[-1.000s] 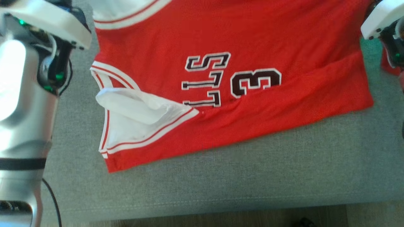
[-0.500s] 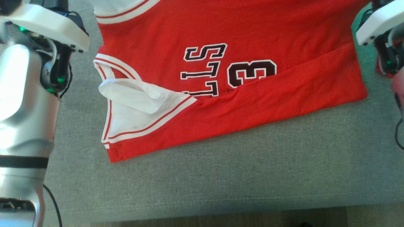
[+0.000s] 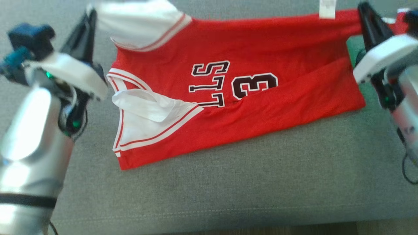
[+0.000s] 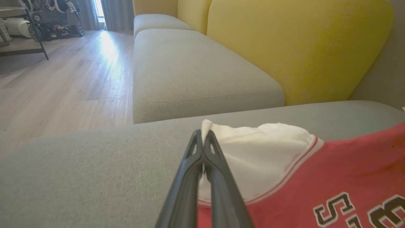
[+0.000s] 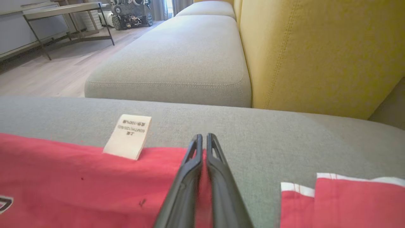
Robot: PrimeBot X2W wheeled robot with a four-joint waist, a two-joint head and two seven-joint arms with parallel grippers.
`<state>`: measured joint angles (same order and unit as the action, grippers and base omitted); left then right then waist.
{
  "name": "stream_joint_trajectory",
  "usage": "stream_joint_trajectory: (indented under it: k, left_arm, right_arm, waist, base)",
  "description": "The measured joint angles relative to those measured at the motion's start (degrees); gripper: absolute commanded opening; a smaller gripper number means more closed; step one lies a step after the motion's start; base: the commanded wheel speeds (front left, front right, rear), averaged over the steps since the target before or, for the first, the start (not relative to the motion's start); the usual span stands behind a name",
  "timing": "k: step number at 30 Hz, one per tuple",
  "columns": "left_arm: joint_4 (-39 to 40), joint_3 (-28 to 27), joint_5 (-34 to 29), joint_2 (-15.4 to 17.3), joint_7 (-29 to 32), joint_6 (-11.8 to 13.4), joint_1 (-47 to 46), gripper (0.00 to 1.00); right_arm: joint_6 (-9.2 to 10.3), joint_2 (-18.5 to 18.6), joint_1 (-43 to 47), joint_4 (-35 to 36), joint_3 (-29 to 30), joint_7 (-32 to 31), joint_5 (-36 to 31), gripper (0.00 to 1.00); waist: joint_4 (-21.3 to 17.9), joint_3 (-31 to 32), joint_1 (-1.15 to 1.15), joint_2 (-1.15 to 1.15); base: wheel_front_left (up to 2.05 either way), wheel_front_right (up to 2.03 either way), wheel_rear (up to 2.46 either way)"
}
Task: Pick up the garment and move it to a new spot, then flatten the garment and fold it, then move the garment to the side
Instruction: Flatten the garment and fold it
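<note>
Holding the garment [image 3: 261,42] by its far edge, both sides.

- left gripper [image 4: 202,136]: fingers pinched tight on the white turned-over part at the far-left end, with cloth showing between them.
- right gripper [image 5: 204,139]: also clamped, on the red edge just beside the care label [image 5: 128,136]. The label pokes past the edge over the cushion.

The garment lies on the grey sofa cushion [image 3: 228,189], print side up. The number 3 [image 3: 254,85] and the lettering read sideways to me. The white lining flap [image 3: 140,124] is turned open at the near-left. A crease [image 3: 294,88] runs across the near-right part. From the left wrist I see the yellow backrest [image 4: 284,47] behind.

Diff vs one second ago:
- Head view now shows both pairs of dark fingers and the far edge they hold. Before, all of that was off the top, with just the white wrist housings in the corners.
- Both wrists sit lower in the picture.
- The print looks slightly smaller and the frame is blurred, so my head camera has moved too. I can't tell how much of the shift is cloth and how much is camera.
- The near edge, flap and crease look the same.
</note>
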<state>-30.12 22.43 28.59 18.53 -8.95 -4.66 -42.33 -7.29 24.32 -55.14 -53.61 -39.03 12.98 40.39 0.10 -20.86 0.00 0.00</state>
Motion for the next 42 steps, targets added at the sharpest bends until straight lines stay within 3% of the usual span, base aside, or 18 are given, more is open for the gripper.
stream_joint_trajectory:
  k: [12, 20, 29, 30, 31, 32, 33, 34, 39, 42]
  left_arm:
    - [10.6, 2.5, 1.9, 4.8, 5.2, -0.4, 13.7, 0.0]
    - [21.0, 4.7, 5.3, 9.7, 13.7, -0.4, 24.0, 0.0]
    - [25.8, 7.1, 7.9, 12.0, 20.3, -0.5, 29.0, 0.0]
    - [26.2, 7.7, 7.9, 12.0, 20.9, -0.5, 29.4, 0.0]
    - [26.3, 8.4, 8.2, 12.0, 21.6, -0.9, 29.7, 0.0]
    - [26.3, 8.7, 9.0, 12.0, 22.8, -0.9, 30.0, 0.27]
    - [26.3, 9.0, 9.5, 12.0, 23.6, -0.9, 30.4, 0.89]
    - [26.3, 9.0, 9.6, 12.0, 23.8, -0.9, 30.9, 1.0]
    - [26.5, 8.3, 9.6, 11.9, 22.4, 0.8, 31.7, 1.0]
    - [26.5, 5.5, 9.9, 10.2, 17.8, 3.6, 31.6, 1.0]
  right_arm:
    - [0.0, 5.6, 7.6, 5.1, -5.6, -5.2, 7.7, 0.0]
    - [0.0, 9.1, 11.2, 8.6, -9.2, -11.0, 12.8, 0.0]
    - [0.0, 12.5, 13.7, 12.0, -12.3, -16.7, 17.3, 0.0]
    - [0.0, 12.6, 14.0, 11.9, -12.3, -17.7, 18.2, 0.27]
    - [0.0, 12.6, 14.2, 11.8, -12.3, -19.1, 19.4, 0.9]
    - [0.0, 12.5, 14.7, 11.8, -12.3, -20.7, 20.5, 1.0]
    - [0.0, 12.6, 15.2, 11.8, -12.5, -22.0, 21.2, 1.0]
    - [0.0, 12.6, 15.8, 12.0, -12.7, -22.5, 21.2, 1.0]
    - [0.0, 12.8, 16.2, 12.1, -11.8, -21.1, 21.0, 1.0]
    - [0.0, 12.7, 16.2, 11.5, -9.8, -17.5, 20.1, 1.0]
  waist:
    - [1.3, 5.1, 0.0, 0.0]
    - [3.1, 7.3, 0.0, 0.0]
    - [3.8, 8.5, 0.0, 0.0]
    - [3.8, 8.6, 0.0, 0.0]
    - [3.7, 8.8, 0.0, 0.0]
    - [3.7, 8.9, 0.0, 0.0]
    - [3.7, 9.0, 0.0, 0.0]
    - [3.6, 9.2, 0.0, 0.0]
    - [3.1, 9.9, 0.0, 0.0]
    - [2.9, 10.6, 0.0, 0.0]
  base:
    - [0.0, 0.0, 0.0]
    - [0.0, 0.0, 0.0]
    - [0.0, 0.0, 0.0]
    - [0.0, 0.0, 0.0]
    - [0.0, 0.0, 0.0]
    - [0.0, 0.0, 0.0]
    - [0.0, 0.0, 0.0]
    - [0.0, 0.0, 0.0]
    - [0.0, 0.0, 0.0]
    - [0.0, 0.0, 0.0]
